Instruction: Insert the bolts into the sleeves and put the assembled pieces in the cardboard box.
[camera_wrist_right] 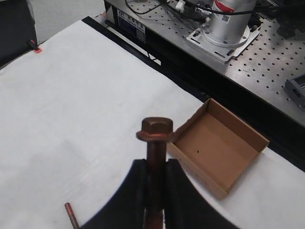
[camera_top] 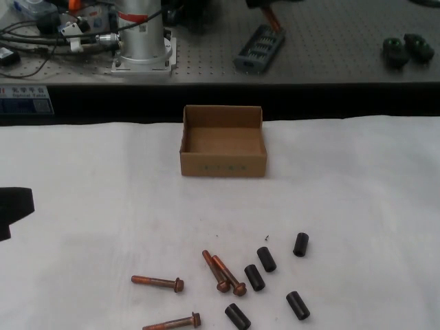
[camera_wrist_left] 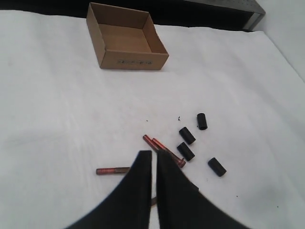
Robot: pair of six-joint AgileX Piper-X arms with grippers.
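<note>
Right pincer (camera_wrist_right: pixel 155 163) tight around a copper bolt (camera_wrist_right: pixel 155 138), hex head beyond its tips.

Nothing can be read with certainty — the open brown cardboard box (camera_top: pixel 223 167) bears one faint dark printed line on its front wall, and the blue-and-white label plate (camera_top: pixel 25 100) carries marks too small to read.

The left gripper (camera_wrist_left: pixel 154 153), its fingers nearly touching, covers the head end of one bolt (camera_wrist_left: pixel 112 170) and part of the paired bolts (camera_wrist_left: pixel 157 142) lying at six o'clock from the cardboard box (camera_wrist_left: pixel 126 40). The right gripper (camera_wrist_right: pixel 156 163) clamps a held bolt (camera_wrist_right: pixel 155 131) whose lower shank sinks between the fingers and runs off the edge, as does a second bolt (camera_wrist_right: pixel 71 213). In the high view a dark shape (camera_top: pixel 15 206) at nine o'clock is cut off, so I cannot tell whose arm it is. The speck (camera_top: pixel 266 238) at twelve o'clock from a sleeve (camera_top: pixel 266 258) is too small to tell.
</note>
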